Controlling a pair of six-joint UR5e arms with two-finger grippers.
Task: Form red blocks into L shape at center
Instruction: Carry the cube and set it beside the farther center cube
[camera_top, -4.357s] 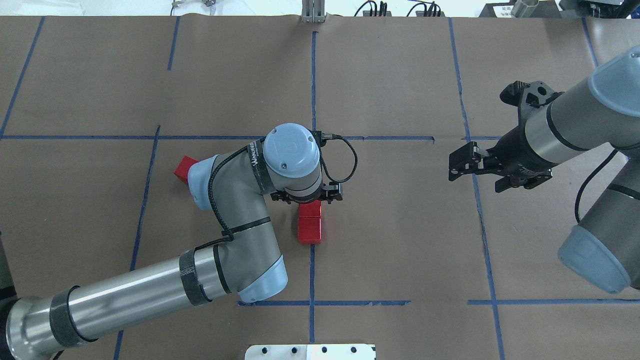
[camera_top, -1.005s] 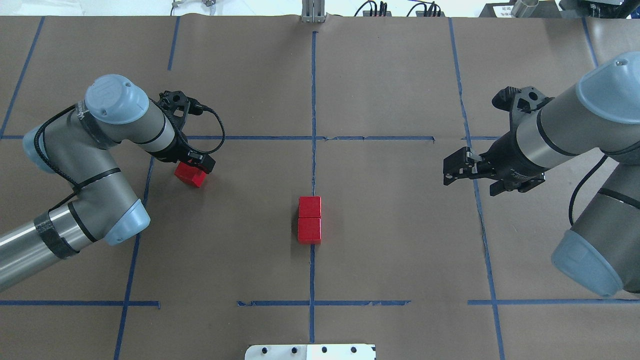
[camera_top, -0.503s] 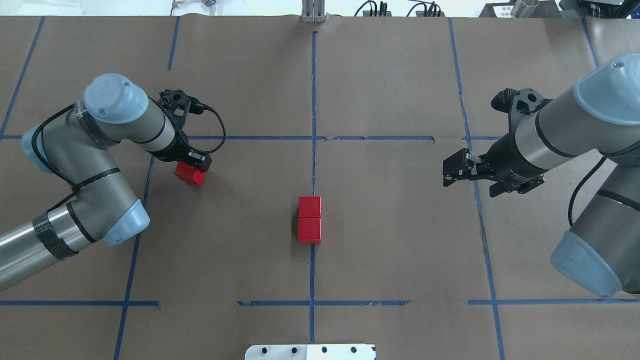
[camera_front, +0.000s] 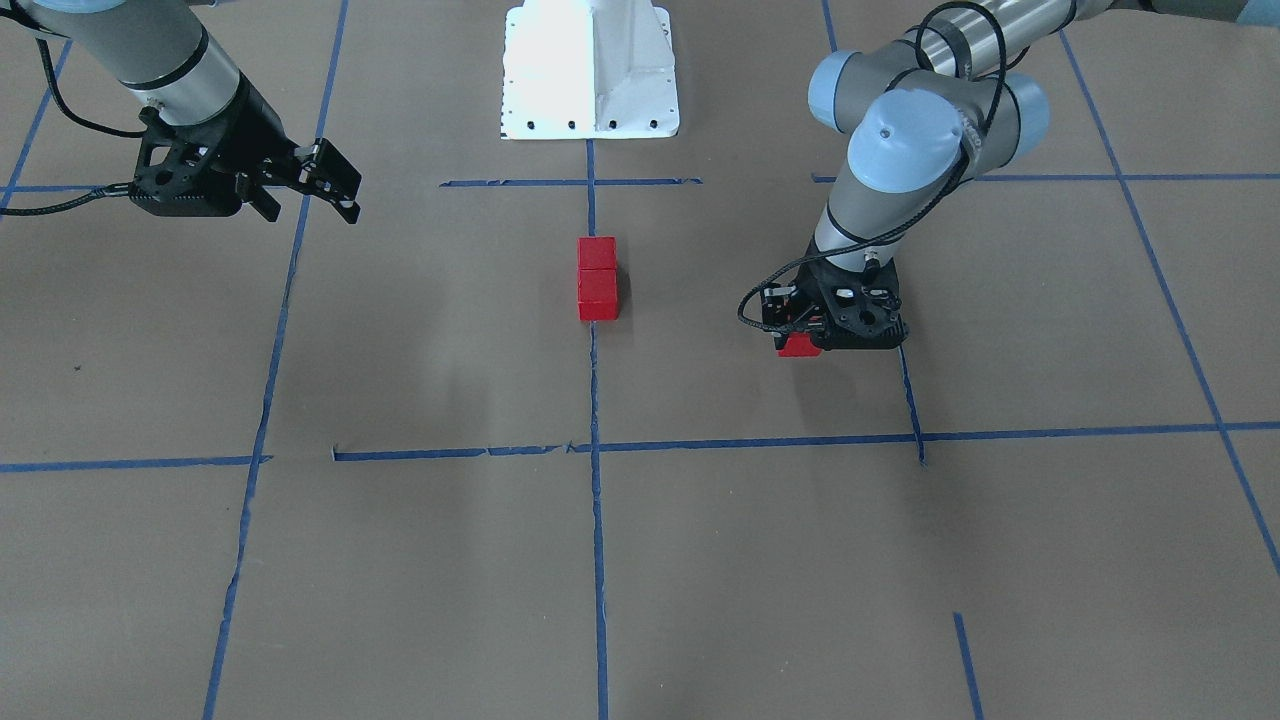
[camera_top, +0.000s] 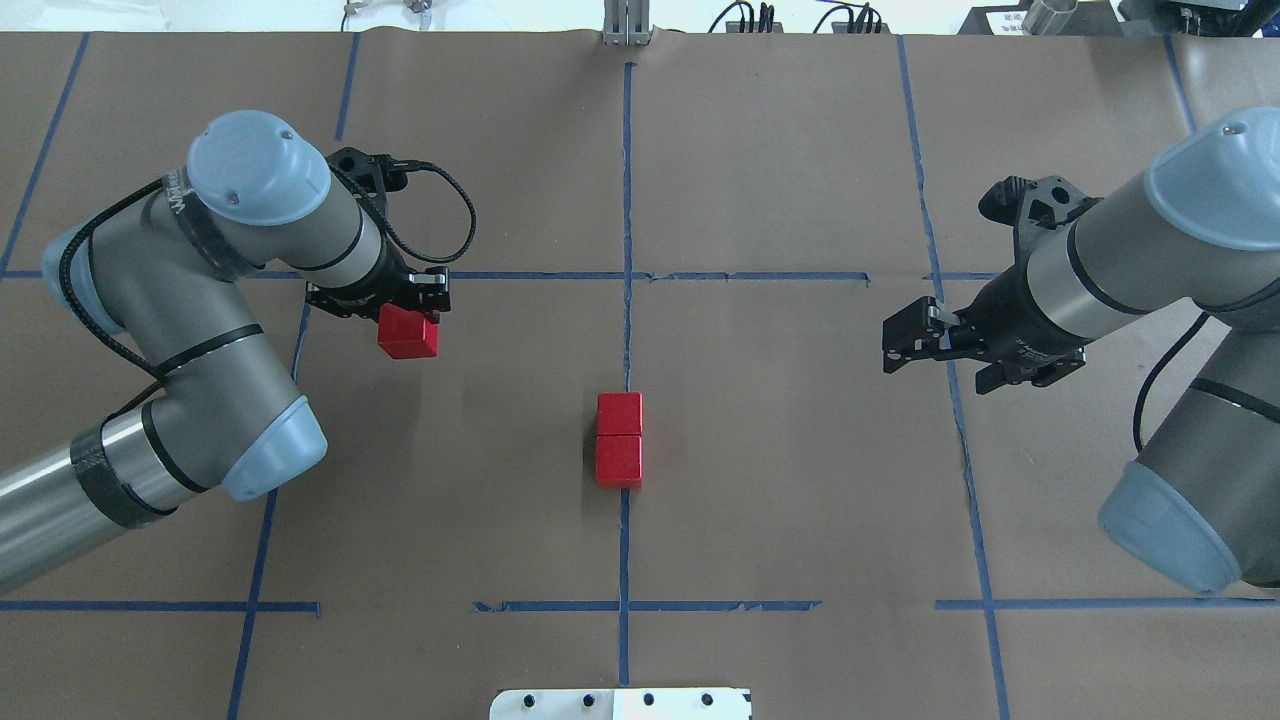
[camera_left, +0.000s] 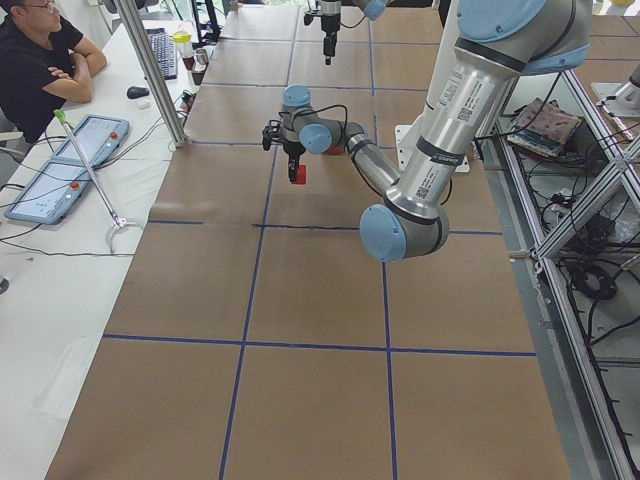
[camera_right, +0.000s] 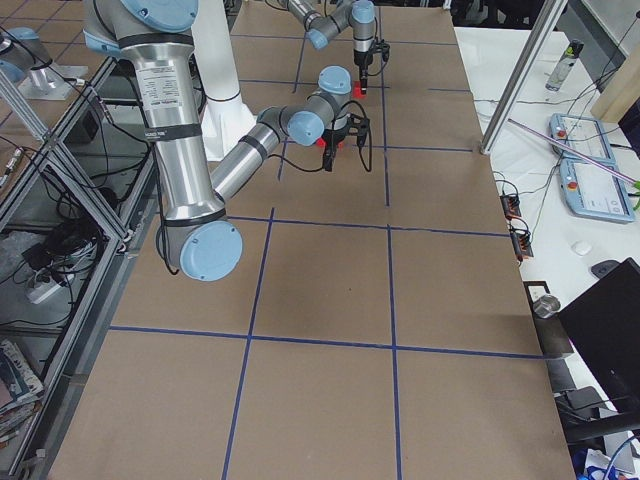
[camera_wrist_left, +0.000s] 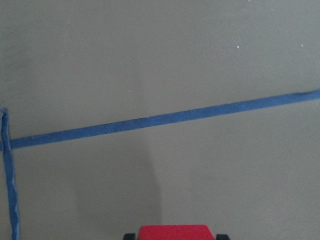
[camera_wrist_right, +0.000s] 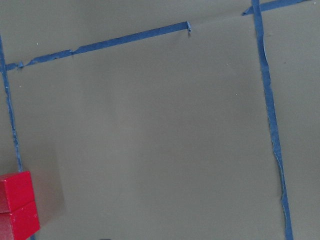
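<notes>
Two red blocks (camera_top: 620, 440) sit touching on the blue tape line (camera_top: 627, 200) at the center (camera_top: 540, 400) of the bench (camera_top: 800, 540). Bare paper separates them from the left pincer (camera_top: 410, 316), which is clamped on the third block (camera_top: 408, 337). The right pincer (camera_front: 345, 195) hangs parted and empty.

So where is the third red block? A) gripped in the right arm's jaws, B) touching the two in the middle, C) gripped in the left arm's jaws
C: the third red block is clamped in the left arm's jaws, well to the side of the pair on the blue tape line; the right arm's jaws are open and hold nothing.
</notes>
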